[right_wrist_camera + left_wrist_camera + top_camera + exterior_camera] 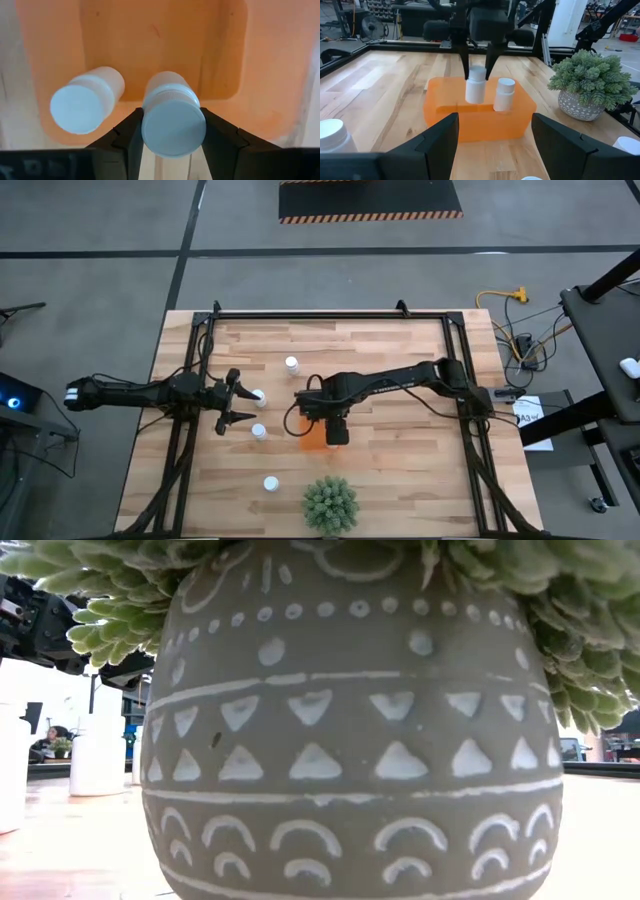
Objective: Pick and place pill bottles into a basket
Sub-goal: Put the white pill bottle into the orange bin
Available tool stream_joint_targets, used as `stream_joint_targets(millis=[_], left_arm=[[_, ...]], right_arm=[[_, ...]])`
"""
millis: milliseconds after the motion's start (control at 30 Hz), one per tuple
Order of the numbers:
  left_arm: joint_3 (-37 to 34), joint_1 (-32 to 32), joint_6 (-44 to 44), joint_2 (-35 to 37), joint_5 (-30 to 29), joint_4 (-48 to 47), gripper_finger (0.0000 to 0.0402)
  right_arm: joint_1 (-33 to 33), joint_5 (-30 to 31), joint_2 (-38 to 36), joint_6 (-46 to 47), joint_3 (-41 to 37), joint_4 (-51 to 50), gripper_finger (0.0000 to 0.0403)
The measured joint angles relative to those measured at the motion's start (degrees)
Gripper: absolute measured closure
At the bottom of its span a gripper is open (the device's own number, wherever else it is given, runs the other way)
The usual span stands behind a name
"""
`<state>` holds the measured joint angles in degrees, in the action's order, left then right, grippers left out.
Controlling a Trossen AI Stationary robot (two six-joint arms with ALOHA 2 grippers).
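The orange basket (312, 438) lies at the table's middle, partly under my right gripper (337, 431). That gripper is shut on a white pill bottle (172, 117), held upright by its cap just inside the basket (480, 120). A second pill bottle (504, 94) stands in the basket beside it. My left gripper (232, 402) hangs open left of the basket, with a loose pill bottle (258, 396) just beyond its fingertips. Three more pill bottles stand loose on the table: one farther back (291, 364), one nearer the front (259, 431) and one by the plant (270, 483).
A green spiky plant (330, 503) in a patterned grey pot (350, 740) stands at the front edge, close to the basket. Black frame rails (330, 315) run along the table's back and sides. Cables and a stand lie off the table to the right.
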<state>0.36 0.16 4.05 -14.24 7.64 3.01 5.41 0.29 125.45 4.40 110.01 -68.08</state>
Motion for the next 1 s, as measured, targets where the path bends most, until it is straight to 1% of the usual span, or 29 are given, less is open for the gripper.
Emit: stream_joint_targets(millis=[400, 633, 1000], left_arm=[[0.00, 0.01, 0.00, 0.02, 0.00, 0.00, 0.0169], [0.00, 0.01, -0.02, 0.02, -0.01, 0.01, 0.0168], [0.00, 0.00, -0.01, 0.00, -0.02, -0.02, 0.0168]], right_arm=[[-0.02, -0.10, -0.13, -0.58, -4.90, 4.39, 0.0252], [-0.02, -0.14, -0.20, -0.59, -5.42, 4.90, 0.0252], [-0.02, -0.21, -0.20, -1.97, -5.44, 5.12, 0.0222]])
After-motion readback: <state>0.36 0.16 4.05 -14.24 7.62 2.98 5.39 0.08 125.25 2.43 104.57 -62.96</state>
